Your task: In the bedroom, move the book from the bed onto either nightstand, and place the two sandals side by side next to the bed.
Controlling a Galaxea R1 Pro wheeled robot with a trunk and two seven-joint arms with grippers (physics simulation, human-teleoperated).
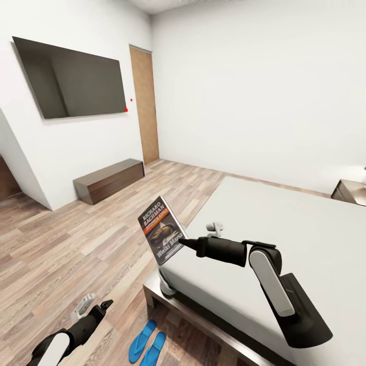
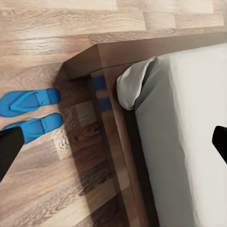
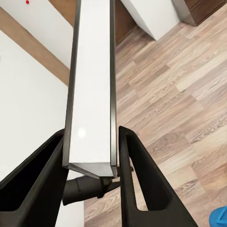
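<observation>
My right gripper (image 1: 182,243) is shut on the book (image 1: 161,230) and holds it upright in the air above the foot corner of the bed (image 1: 284,229). In the right wrist view the book (image 3: 92,90) stands edge-on between the two black fingers (image 3: 139,184). The two blue sandals (image 1: 147,343) lie side by side on the wood floor by the bed's frame corner (image 2: 85,59); one sandal (image 2: 28,101) lies beside the other (image 2: 40,126). My left gripper (image 1: 99,309) hovers low above the floor left of the sandals, open and holding nothing. A nightstand (image 1: 349,192) stands beyond the bed.
A long low dark console (image 1: 109,179) sits under a wall-mounted TV (image 1: 71,79), with a wooden door (image 1: 145,104) in the corner. Wood floor (image 1: 76,244) stretches left of the bed.
</observation>
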